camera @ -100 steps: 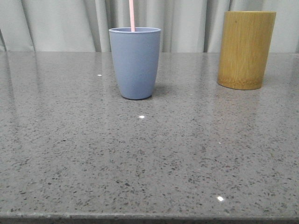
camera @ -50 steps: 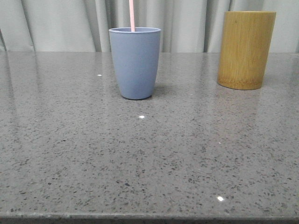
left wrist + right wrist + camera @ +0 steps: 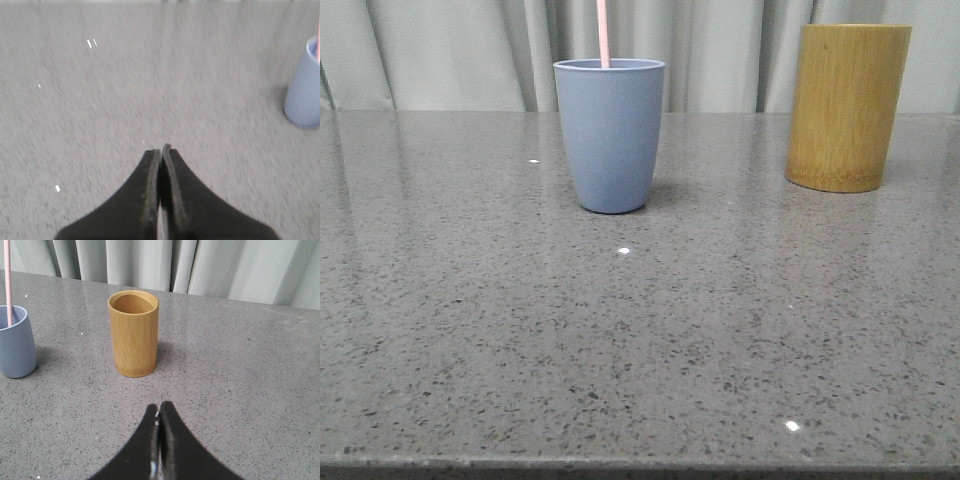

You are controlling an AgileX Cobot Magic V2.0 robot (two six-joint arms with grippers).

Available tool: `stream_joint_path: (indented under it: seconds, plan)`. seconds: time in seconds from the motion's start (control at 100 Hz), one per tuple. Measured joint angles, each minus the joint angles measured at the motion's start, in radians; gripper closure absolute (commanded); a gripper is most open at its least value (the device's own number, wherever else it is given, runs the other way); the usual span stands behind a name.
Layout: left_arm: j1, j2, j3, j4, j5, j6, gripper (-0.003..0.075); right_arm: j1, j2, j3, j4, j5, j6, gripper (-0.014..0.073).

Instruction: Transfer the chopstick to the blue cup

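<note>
Here, chopstick (image 3: 603, 33) in blue cup (image 3: 610, 135), top cut off, lower end hidden.

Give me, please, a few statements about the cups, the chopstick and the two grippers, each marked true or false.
1. The chopstick stands in the blue cup. True.
2. The bamboo cylinder holds a chopstick. False: its inside looks empty in the right wrist view.
3. The left gripper grips the chopstick. False: it is shut on nothing, over the bare table.
4. The right gripper is shut and holds nothing. True.
5. The blue cup lies on its side. False: it stands upright.
</note>
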Motion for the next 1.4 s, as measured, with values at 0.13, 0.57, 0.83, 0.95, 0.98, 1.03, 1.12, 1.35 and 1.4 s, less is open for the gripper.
stream_joint_path:
  seconds: [0.13, 0.57, 0.83, 0.95, 0.98, 1.03, 1.12, 1.35, 1.4]
  plan:
    - [0.0, -0.146, 0.143, 0.0, -0.153, 0.0, 0.0739, 0.0, 0.0, 0.0, 0.0, 0.0, 0.0, 0.0662]
    - [-0.002, -0.493, 0.484, 0.09, -0.223, 0.0, 0.0739, 0.0, 0.0, 0.0, 0.0, 0.0, 0.002, 0.0662]
    - [-0.022, -0.493, 0.534, 0.163, -0.377, -0.05, 0.0739, 0.0, 0.0, 0.002, 0.0, 0.0, 0.002, 0.0662]
    - [-0.042, -0.493, 0.559, 0.177, -0.446, -0.059, 0.0739, 0.0, 0.0, 0.002, 0.0, 0.0, 0.002, 0.0662]
    - [-0.044, -0.493, 0.57, 0.179, -0.458, -0.061, 0.0739, 0.0, 0.0, 0.002, 0.0, 0.0, 0.002, 0.0662]
    - [-0.047, -0.493, 0.586, 0.181, -0.476, -0.063, 0.0739, 0.0, 0.0, 0.002, 0.0, 0.0, 0.002, 0.0662]
    - [-0.048, -0.493, 0.621, 0.185, -0.517, -0.067, 0.0739, 0.0, 0.0, 0.002, 0.0, 0.0, 0.002, 0.0662]
    - [-0.048, -0.493, 0.623, 0.239, -0.559, -0.115, 0.0739, 0.0, 0.0, 0.002, 0.0, 0.0, 0.002, 0.0662]
    - [-0.048, -0.493, 0.623, 0.247, -0.563, -0.117, 0.0739, 0.0, 0.0, 0.002, 0.0, 0.0, 0.002, 0.0662]
